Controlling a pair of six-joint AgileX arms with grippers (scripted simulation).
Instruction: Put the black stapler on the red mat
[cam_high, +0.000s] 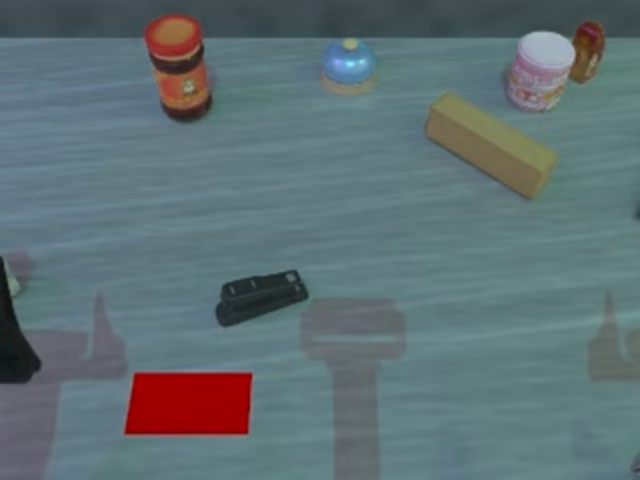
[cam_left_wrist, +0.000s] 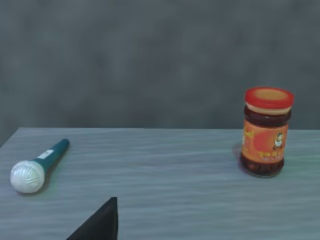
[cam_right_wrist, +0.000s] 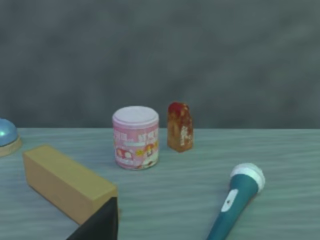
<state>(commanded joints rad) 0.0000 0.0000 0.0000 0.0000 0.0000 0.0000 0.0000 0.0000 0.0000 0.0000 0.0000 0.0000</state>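
The black stapler (cam_high: 262, 296) lies flat on the table a little left of centre, tilted slightly. The red mat (cam_high: 188, 403) lies flat nearer the front edge, just down and left of the stapler, with nothing on it. My left gripper (cam_high: 14, 345) is parked at the table's far left edge, well away from both. Only one dark finger (cam_left_wrist: 102, 225) of it shows in the left wrist view, with bare table beside it. My right arm stays off the right edge; the right wrist view shows a single finger (cam_right_wrist: 102, 222). Neither wrist view shows the stapler or mat.
Along the back stand a red-lidded sauce jar (cam_high: 178, 68), a blue bell (cam_high: 349, 66), a pink can (cam_high: 540, 70) and a red seal stamp (cam_high: 588, 50). A tan block (cam_high: 490, 145) lies at back right. Teal microphones (cam_left_wrist: 37, 167) (cam_right_wrist: 237, 200) lie near each arm.
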